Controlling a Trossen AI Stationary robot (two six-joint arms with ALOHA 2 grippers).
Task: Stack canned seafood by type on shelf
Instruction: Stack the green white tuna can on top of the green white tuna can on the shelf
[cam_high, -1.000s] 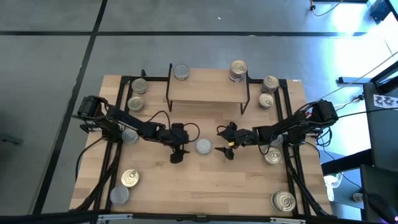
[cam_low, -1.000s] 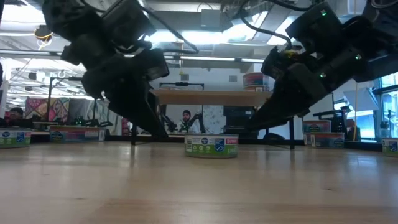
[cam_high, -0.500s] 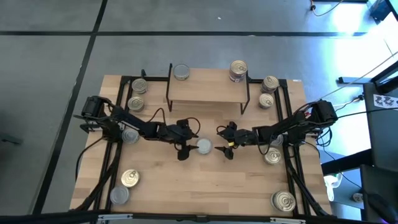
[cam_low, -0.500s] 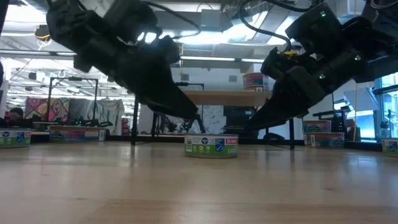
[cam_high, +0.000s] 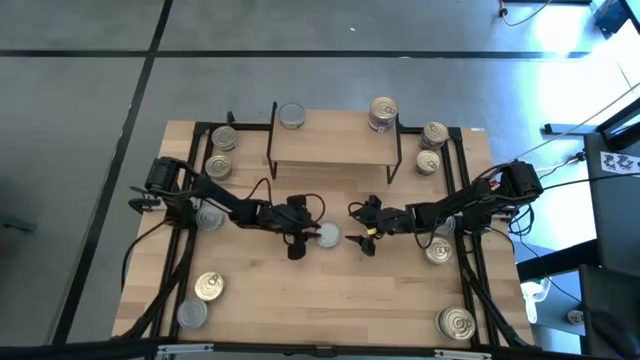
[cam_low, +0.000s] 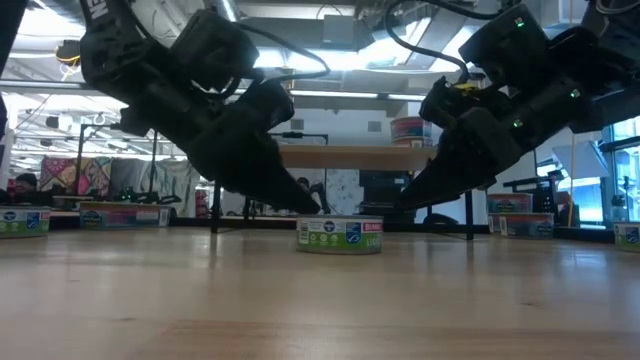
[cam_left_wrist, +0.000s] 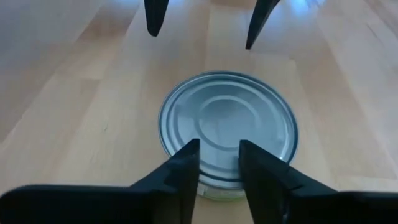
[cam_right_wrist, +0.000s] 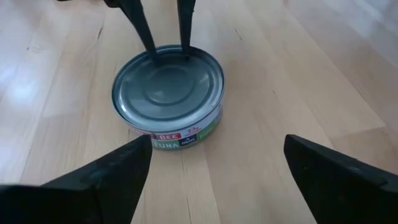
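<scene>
A tin of canned seafood with a plain silver lid (cam_high: 327, 236) stands upright on the tabletop in front of the shelf (cam_high: 335, 145). My left gripper (cam_left_wrist: 219, 146) comes at it from the table's left, slanting down. Its fingers are open by a narrow gap, with their tips over the lid's near rim. My right gripper (cam_right_wrist: 217, 140) hangs wide open just to the tin's right, touching nothing. On the shelf sit one silver-lidded tin (cam_high: 291, 116) and a short stack of gold-lidded tins (cam_high: 383, 112). My left gripper has both fingertips (cam_right_wrist: 152, 53) at the edge of the tin's lid (cam_left_wrist: 227, 124), slanting down from the table's left. The low view shows the tips level with the tin's top. I cannot tell whether they touch the lid. The tin stands flat on the table.
Gold-lidded tins stand left of the shelf (cam_high: 221, 150), right of it (cam_high: 431, 147), and at the near left (cam_high: 209, 288) and near right (cam_high: 457, 322). One more (cam_high: 438, 250) sits by my right arm. Silver-lidded tins sit under my left arm (cam_high: 207, 215) and at the near left corner (cam_high: 192, 314).
My left gripper has gone toward the table's right, from beside the centre tin to its lid's edge, and has tipped from steep to a shallower slant. The tin has stayed in place.
</scene>
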